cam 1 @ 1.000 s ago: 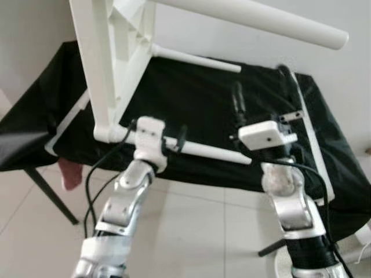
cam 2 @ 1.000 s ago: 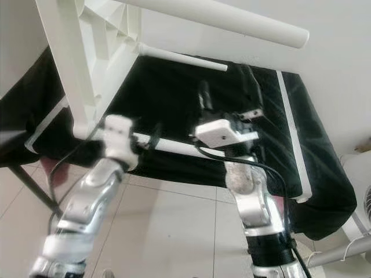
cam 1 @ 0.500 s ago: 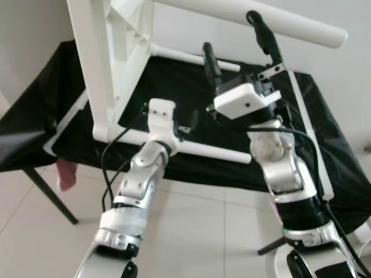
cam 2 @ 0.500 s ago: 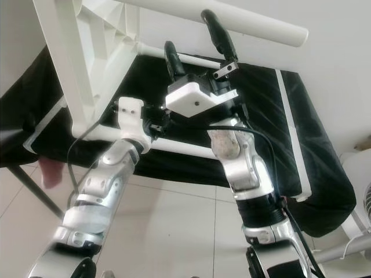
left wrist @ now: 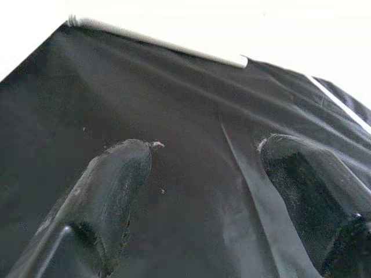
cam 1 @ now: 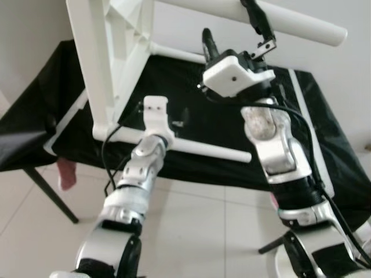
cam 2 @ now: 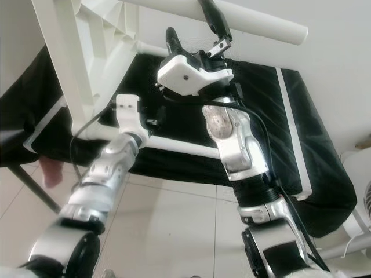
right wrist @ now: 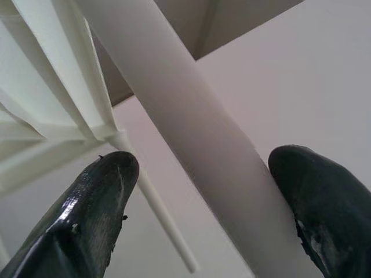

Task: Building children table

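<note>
The white children's table (cam 1: 110, 63) lies tipped on its side on a black-covered table (cam 1: 324, 145), its round legs pointing to the right. My right gripper (cam 1: 233, 30) is raised and open. Its fingers (right wrist: 87, 214) straddle the thick upper leg (right wrist: 191, 145), also seen as the upper leg (cam 1: 290, 23) from the head. My left gripper (left wrist: 203, 168) is open with only black cloth between its fingers. It sits low by the lower leg (cam 1: 203, 149), close to where that leg joins the frame. A thin far leg (left wrist: 156, 41) shows beyond it.
The black cloth (cam 1: 191, 98) hangs over the table edges, with a white stripe (cam 1: 307, 116) on the right side. A dark table leg (cam 1: 49, 194) and a pink rag (cam 1: 66, 174) are at the lower left. Pale tile floor (cam 1: 203, 231) lies below.
My right gripper has risen from well above the black cloth up to the upper table leg, and its fingers now straddle it. My left arm has shifted slightly by the lower leg.
</note>
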You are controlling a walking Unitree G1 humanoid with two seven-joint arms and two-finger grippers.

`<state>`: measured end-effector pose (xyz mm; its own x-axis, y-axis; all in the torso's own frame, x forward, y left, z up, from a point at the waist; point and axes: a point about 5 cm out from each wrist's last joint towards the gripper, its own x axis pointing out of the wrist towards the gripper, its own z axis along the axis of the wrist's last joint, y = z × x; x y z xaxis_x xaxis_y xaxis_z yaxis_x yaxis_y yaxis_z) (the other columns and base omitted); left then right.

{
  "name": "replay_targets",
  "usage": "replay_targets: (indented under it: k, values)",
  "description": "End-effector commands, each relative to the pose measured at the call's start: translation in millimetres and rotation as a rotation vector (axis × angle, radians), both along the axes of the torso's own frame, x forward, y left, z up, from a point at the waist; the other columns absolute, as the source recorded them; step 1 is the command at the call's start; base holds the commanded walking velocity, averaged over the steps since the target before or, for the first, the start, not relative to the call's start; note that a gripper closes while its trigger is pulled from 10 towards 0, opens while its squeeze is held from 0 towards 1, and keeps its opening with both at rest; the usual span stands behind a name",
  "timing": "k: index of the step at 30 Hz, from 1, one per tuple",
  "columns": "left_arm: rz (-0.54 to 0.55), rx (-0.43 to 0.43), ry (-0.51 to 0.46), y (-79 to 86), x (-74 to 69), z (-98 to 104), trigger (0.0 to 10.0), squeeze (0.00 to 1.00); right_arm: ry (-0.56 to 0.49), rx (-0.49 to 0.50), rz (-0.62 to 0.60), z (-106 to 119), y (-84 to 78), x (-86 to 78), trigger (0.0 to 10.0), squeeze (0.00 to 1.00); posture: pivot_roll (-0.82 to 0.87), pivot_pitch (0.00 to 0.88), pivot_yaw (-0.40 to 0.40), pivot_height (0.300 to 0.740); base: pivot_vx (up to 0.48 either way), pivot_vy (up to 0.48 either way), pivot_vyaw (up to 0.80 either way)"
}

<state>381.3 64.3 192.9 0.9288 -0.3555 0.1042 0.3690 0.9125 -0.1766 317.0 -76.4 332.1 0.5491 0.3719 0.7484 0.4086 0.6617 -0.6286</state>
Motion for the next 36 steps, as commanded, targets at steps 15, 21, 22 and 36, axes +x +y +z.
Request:
replay_targets:
  k: [15, 21, 22, 36]
  values:
    - [0.056, -0.089, 0.131, 1.3, 17.1, -11.0, 10.0, 0.0, -0.05, -0.006, -0.085, 28.2, 17.9, 9.8, 10.0, 0.0, 0.0, 0.136, -0.057, 0.74, 0.0, 0.0, 0.0]
    - [0.195, -0.202, 0.225, 23.9, 19.9, -25.9, 10.0, 0.0, 0.024, 0.036, -0.085, 30.7, 16.0, 12.2, 2.4, 0.0, -0.01, 0.148, -0.066, 0.74, 0.0, 0.0, 0.0]
    - [0.195, -0.202, 0.225, 23.9, 19.9, -25.9, 10.0, 0.0, 0.024, 0.036, -0.085, 30.7, 16.0, 12.2, 2.4, 0.0, -0.01, 0.148, -0.066, 0.74, 0.0, 0.0, 0.0]
    - [0.346, -0.334, 0.273, 64.9, 21.1, -38.4, 10.0, 0.0, 0.01, 0.117, -0.1, 54.5, -7.5, -4.2, 0.0, 0.0, -0.06, 0.173, -0.072, 0.74, 0.0, 0.0, 0.0]
